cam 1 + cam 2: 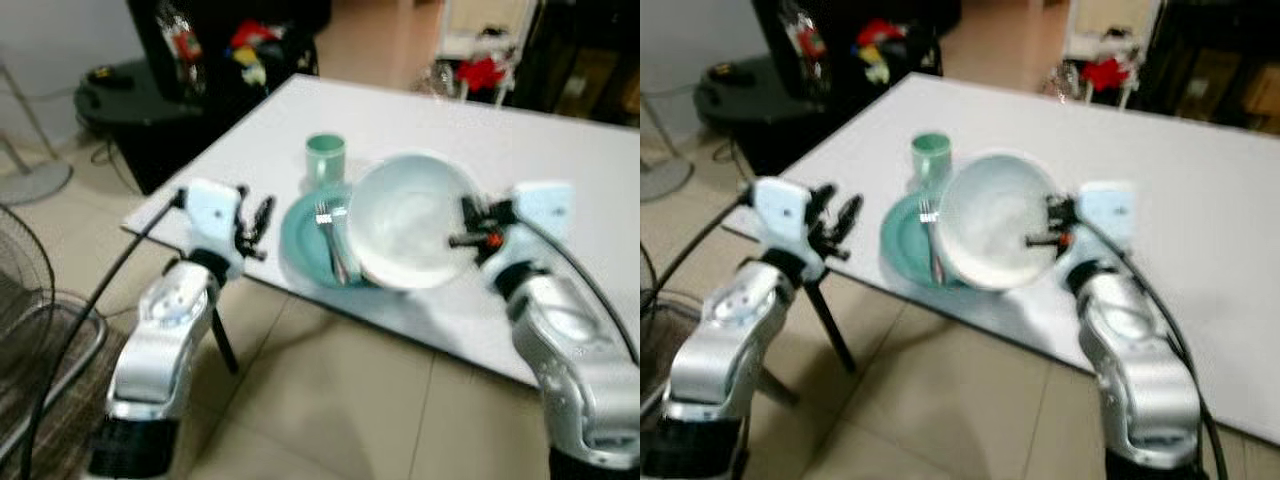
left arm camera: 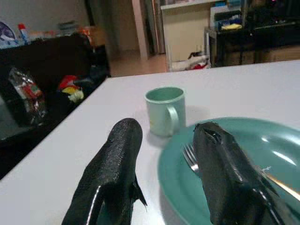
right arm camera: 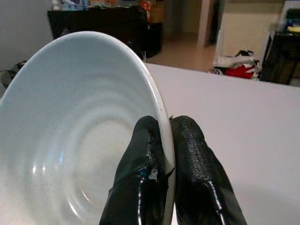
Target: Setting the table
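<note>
A white table [image 1: 560, 170] stands on a tiled floor [image 1: 330, 400], seen from above by a robot at its near edge. Near that edge lies a teal plate [image 1: 300, 245] with a fork [image 1: 330, 240] resting on it, tines pointing away from the robot. Just beyond the plate, on its far left side, a pale green mug [image 1: 325, 157] stands upright on the table, its handle turned toward the plate.

The right gripper [image 3: 166, 140] holds a white bowl [image 1: 405, 220] by its right rim, one black finger inside the bowl and one outside, the two pinching the rim between them. The bowl is tilted so its inside faces the robot, and it sits over the right part of the plate, hiding that part; whether it touches the plate cannot be told.

The left gripper [image 1: 255, 225] hovers at the near left edge of the table, just left of the plate. Its two fingers are spread apart and hold nothing; they point toward the mug and the plate's left rim.

Beyond the table's far left corner are dark furniture [image 1: 200, 60] with red and yellow items on it. A fan [image 1: 25, 300] stands on the floor at the far left of the scene.
</note>
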You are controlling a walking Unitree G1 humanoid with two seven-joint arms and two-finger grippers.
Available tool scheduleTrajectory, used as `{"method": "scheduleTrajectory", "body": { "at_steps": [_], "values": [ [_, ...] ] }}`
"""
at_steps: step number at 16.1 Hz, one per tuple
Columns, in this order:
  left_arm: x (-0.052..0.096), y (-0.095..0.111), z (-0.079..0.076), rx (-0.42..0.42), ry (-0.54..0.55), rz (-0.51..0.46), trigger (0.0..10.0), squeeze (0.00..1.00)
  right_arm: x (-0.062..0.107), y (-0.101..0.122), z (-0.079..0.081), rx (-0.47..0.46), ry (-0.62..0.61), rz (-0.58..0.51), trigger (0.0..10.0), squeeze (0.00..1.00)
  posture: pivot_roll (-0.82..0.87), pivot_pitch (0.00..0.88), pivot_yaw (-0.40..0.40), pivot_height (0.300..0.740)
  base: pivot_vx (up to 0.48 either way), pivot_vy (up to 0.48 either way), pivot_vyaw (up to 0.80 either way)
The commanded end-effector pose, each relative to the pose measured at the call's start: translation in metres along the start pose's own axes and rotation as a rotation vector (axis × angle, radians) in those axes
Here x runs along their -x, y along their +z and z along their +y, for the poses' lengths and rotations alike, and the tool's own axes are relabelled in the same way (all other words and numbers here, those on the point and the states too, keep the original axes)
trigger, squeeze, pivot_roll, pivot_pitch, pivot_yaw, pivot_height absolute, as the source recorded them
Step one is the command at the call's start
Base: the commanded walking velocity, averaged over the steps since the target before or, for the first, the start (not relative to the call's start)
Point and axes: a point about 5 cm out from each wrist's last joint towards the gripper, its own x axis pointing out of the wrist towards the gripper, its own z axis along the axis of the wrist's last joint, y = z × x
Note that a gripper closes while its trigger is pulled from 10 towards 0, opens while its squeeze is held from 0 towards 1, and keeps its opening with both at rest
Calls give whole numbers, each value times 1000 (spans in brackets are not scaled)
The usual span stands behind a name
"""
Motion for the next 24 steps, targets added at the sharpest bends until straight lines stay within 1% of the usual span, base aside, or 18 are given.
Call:
{"method": "scheduleTrajectory", "body": {
  "at_steps": [1, 9, 15, 19, 21, 23, 24],
  "values": [
    [2, 1, 8, -7, 24, 1, 10000, 0, 0, 9, 10, -7, 46, -45, 10000, 0, -4, 0, 61, 740, 349, 0, 0],
    [2, -1, 7, -11, 13, 4, 10000, 0, -3, 10, 8, -24, 35, -38, 10000, 0, -6, 0, 61, 740, 348, 0, 0],
    [-1, 0, 6, -10, 7, -2, 10000, 0, -7, 12, 9, -30, 35, -41, 10000, 0, -10, 0, 65, 740, 349, 0, 0],
    [-2, 1, 5, -7, 3, -6, 10000, 0, -14, 15, 9, -26, 50, -42, 10000, 0, -7, 0, 61, 740, 348, 0, 0],
    [-1, 1, 6, -9, 4, -5, 10000, 0, -20, 19, 2, -68, 41, -37, 10000, 0, -3, 0, 57, 740, 349, 0, 0],
    [-1, 1, 6, -11, 2, -5, 10000, 0, -27, 21, -8, -151, 32, -14, 10000, 0, -1, 0, 55, 740, 347, 0, 0],
    [-1, 1, 7, -15, -4, -4, 10000, 0, -32, 21, -14, -169, 31, 10, 10000, 0, -1, 0, 56, 740, 349, 0, 0]
  ]
}}
